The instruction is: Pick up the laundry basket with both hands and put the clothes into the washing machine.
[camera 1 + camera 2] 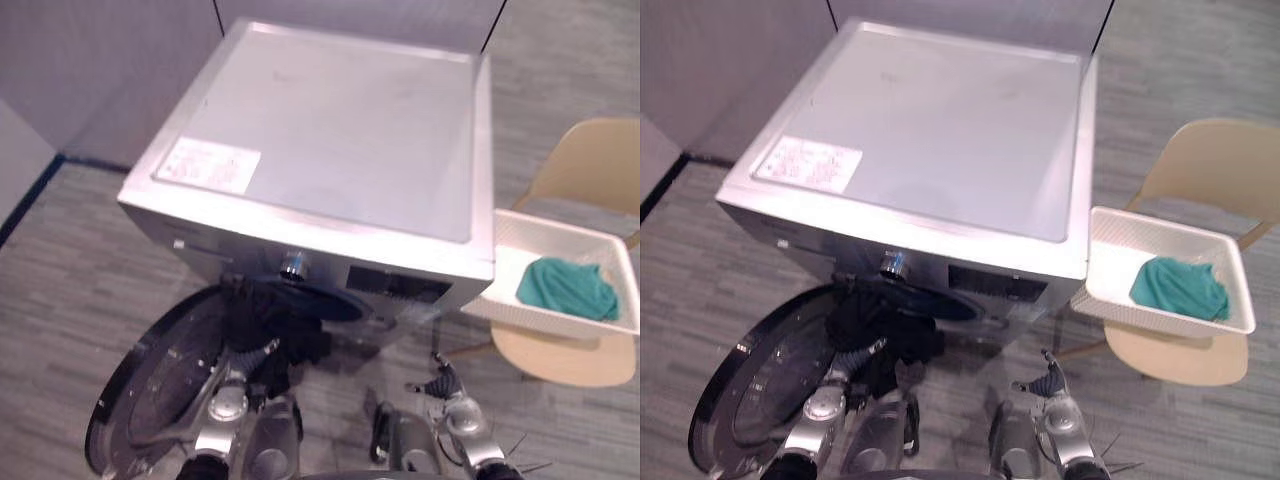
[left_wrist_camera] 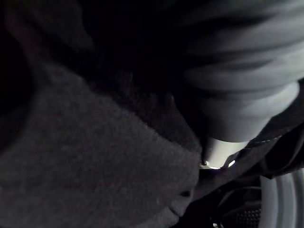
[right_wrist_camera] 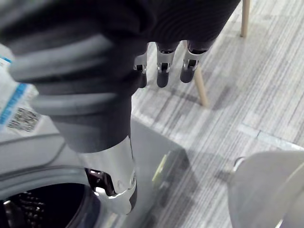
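Nearest, the right robot hand (image 1: 1045, 385) hangs low in front of the washing machine (image 1: 330, 130), fingers (image 3: 164, 71) loose and straight, holding nothing. It is moving there, while the loading side stays free. To its left the round door (image 1: 150, 390) lies swung wide open towards the near left, leaving the drum mouth (image 1: 335, 305) unblocked. The left robot hand (image 1: 258, 355) reaches into a dark garment (image 1: 265, 320) bunched at that mouth, half in and half hanging over the lip. The cloth wraps it, so I cannot tell whether it grips. Further right, the white laundry basket (image 1: 560, 232) sits on a beige chair (image 1: 590, 165) just beside the machine's right corner, raised within easy reach. One teal garment (image 1: 567, 287) lies inside it, probably next to load.
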Controlling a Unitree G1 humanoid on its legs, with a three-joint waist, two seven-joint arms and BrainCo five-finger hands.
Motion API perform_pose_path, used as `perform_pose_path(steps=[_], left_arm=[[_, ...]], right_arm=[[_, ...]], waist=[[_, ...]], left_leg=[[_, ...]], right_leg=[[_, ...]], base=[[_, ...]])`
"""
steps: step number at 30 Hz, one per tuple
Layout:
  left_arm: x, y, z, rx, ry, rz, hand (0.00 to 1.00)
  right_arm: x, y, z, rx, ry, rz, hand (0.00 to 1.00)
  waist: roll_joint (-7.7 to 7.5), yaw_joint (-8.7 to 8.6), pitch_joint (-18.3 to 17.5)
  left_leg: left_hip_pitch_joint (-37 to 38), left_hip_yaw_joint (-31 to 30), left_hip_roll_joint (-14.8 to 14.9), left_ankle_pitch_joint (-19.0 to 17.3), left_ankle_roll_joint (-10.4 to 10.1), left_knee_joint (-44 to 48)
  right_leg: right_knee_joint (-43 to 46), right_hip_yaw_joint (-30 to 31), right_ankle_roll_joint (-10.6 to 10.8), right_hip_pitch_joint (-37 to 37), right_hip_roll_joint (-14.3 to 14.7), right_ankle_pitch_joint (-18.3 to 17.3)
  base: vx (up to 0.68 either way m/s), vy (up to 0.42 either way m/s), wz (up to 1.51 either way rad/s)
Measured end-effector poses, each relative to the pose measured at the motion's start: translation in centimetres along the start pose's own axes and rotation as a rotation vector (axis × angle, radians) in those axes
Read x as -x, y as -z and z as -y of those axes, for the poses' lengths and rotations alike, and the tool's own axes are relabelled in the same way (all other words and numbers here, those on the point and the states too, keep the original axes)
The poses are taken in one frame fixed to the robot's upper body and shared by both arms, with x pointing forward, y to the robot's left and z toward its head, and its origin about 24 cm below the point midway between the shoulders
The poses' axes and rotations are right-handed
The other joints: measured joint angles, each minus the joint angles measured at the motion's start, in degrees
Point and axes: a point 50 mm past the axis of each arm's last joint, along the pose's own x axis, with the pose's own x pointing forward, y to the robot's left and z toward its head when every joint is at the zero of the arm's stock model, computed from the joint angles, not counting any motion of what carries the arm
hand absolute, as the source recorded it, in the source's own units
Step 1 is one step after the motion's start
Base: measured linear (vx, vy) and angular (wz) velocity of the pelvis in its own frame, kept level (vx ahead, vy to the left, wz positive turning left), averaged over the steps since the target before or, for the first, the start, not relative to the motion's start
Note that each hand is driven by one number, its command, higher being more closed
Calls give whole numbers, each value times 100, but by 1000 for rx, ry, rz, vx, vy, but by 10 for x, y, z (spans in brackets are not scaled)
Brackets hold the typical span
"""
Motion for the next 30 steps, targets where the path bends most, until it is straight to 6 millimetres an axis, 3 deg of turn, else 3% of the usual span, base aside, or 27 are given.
perform_pose_path(steps=[5, 7, 9, 11, 17, 20, 23, 24, 27, 28, 30], left_arm=[[-15, -46, 3, 115, -66, 143, 100], [-18, -66, 7, 179, -85, 205, 100], [-20, -94, 13, 245, -86, 294, 100], [-20, -135, 20, 307, -73, 428, 100], [-15, -216, 31, 367, -41, 671, 100], [-8, -255, 31, 383, -46, 788, 100], [4, -309, 20, 347, -82, 954, 100], [12, -333, 14, 318, -99, 1033, 100], [34, -378, -1, 252, -161, 1201, 100], [55, -410, -9, 196, -210, 1322, 100], [69, -435, -6, 110, -256, 1396, 100]], right_arm=[[-8, -45, 9, -84, 88, 145, 0], [-9, -68, 9, -133, 114, 216, 0], [-9, -90, 12, -204, 143, 277, 0], [-9, -117, 15, -274, 170, 352, 0], [3, -166, 35, -367, 242, 555, 0], [12, -178, 45, -400, 280, 629, 0], [22, -191, 53, -423, 301, 720, 0], [25, -195, 55, -427, 306, 747, 0], [31, -201, 58, -440, 311, 796, 0], [35, -205, 55, -462, 305, 821, 0], [39, -208, 54, -475, 303, 842, 0]], waist=[[-2, 67, 454], [-42, 71, 543], [-69, 70, 637], [-75, 94, 698], [-137, 79, 820], [-138, 79, 819], [-148, 29, 814], [-154, 21, 811], [-204, -44, 800], [-336, -124, 809], [-409, -180, 830]], left_leg=[[-1421, -24, 189, -744, 123, 1543], [-2169, -66, 276, -878, 158, 2144], [-2935, -133, 294, -912, 190, 2670], [-3977, -276, 398, -1019, 183, 3431], [-5603, -544, 396, -1183, 121, 4798], [-6117, -691, 390, -1197, 96, 5181], [-6540, -767, 393, -1180, 68, 5459], [-6687, -808, 402, -1166, 45, 5534], [-6924, -878, 428, -1150, 43, 5707], [-7054, -908, 452, -1150, 44, 5808], [-7169, -946, 452, -1149, 44, 5895]], right_leg=[[1690, 274, -15, -1494, -135, -642], [2303, 389, -96, -2244, -172, -782], [2876, 466, -124, -3022, -204, -873], [3637, 538, -172, -4018, -213, -1007], [5141, 735, -263, -5628, -301, -1375], [5562, 732, -306, -6095, -301, -1483], [5885, 771, -351, -6530, -292, -1519], [5966, 769, -357, -6673, -271, -1519], [6135, 763, -391, -6894, -238, -1522], [6231, 770, -427, -7027, -211, -1518], [6310, 759, -438, -7110, -208, -1519]], base=[[-212, 21, 1], [-222, 13, -6], [-215, 2, 2], [-181, -9, 0], [-97, -55, 5], [-62, -69, 4], [-46, -63, -1], [-28, -57, -4], [5, -43, -6], [39, -50, -7], [38, -35, -4]])
